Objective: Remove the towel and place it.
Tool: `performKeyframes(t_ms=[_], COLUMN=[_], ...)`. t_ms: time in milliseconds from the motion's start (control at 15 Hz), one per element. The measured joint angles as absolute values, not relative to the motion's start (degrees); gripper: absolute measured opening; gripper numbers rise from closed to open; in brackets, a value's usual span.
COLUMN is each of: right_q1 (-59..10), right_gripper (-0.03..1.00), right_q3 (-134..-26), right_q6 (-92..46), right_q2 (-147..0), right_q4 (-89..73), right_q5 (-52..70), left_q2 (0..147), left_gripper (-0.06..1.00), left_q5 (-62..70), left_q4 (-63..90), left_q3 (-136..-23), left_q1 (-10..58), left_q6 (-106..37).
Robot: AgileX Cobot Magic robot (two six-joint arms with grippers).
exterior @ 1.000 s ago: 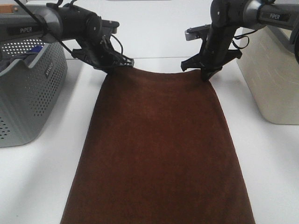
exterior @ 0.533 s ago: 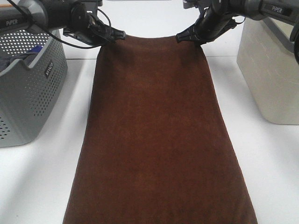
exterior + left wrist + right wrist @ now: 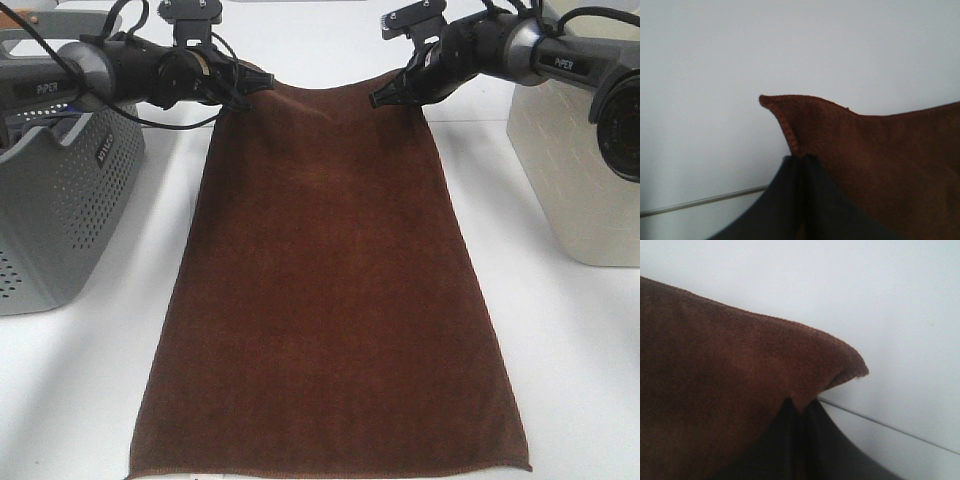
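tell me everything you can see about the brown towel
A large dark brown towel, plain, with a soft terry-like nap and a stitched hem along its near edge. It lies lengthwise down the white table, mostly flat, with its two far corners raised. The left gripper is shut on one corner and the right gripper on the other. The far edge sags slightly between them. In both wrist views a corner tip pokes out past the grip.

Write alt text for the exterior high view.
A long dark brown towel lies stretched along a white table, its far corners pinched by the left gripper and right gripper. A grey perforated basket stands left, a beige bin right.
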State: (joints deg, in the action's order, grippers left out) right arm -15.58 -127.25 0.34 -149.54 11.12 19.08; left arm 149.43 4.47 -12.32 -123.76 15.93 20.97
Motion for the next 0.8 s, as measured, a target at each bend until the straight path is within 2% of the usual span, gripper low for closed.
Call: performKeyframes(t_ms=[133,267,333,467,533,800], right_q1=[-15.1,-14.7,-14.7,-14.7,-14.7,-14.7], right_gripper=[0.29,0.52,0.60,0.67,0.68,0.69], right_q3=[-127.3,-127.3,-127.3,-127.3,-127.3,-127.3], right_q6=[0.6,1.8,2.0,2.1,2.2,2.2], right_q2=[-150.5,-150.8,-150.8,-150.8,-150.7,-146.4], right_q4=[11.3,11.4,11.4,10.7,9.7,3.8], right_q5=[17.9,17.8,17.6,18.3,19.8,27.5], left_q2=[149.8,149.8,149.8,149.8,149.8,145.7], left_gripper=[0.11,0.32,0.44,0.66,0.70,0.73], left_q5=[3.8,1.7,1.5,1.5,1.8,7.6], left_q4=[-12.5,-12.7,-12.8,-12.8,-12.8,-12.5], left_q3=[-123.8,-123.8,-123.8,-123.8,-123.8,-123.8], left_q1=[15.9,15.9,15.9,15.9,15.9,16.7], left_q6=[21.0,21.0,21.0,21.0,21.0,21.0])
